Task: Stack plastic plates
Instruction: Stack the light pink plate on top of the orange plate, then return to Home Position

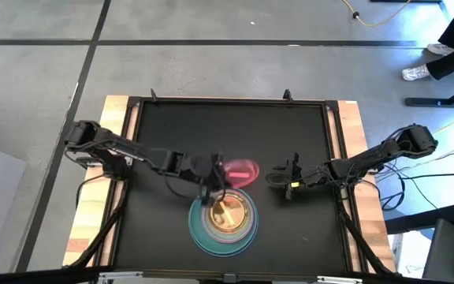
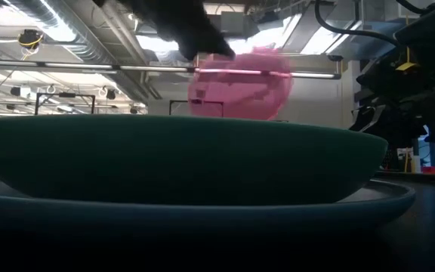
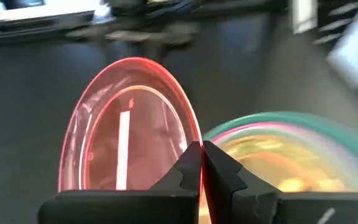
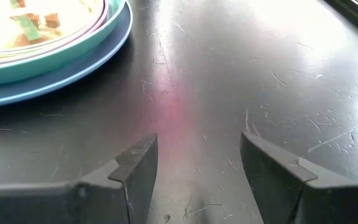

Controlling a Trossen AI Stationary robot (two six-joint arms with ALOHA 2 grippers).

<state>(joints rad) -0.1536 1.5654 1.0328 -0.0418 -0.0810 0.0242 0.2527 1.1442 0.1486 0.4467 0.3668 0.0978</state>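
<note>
— Black tabletop from above: left gripper pinches the pink plate by its rim, just beside the stack.

— Table level: it hangs tilted; level it over centre first.

— Right gripper waits nearby, fingers spread, empty.

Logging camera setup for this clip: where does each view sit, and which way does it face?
High: overhead, straight down; both arms, plate stack.
Low: table height, behind the stack's teal plate; dark arm parts above.
Left wrist: left pincer shut on pink plate.
Right wrist: open right pincer over table.
All show the stack.
</note>
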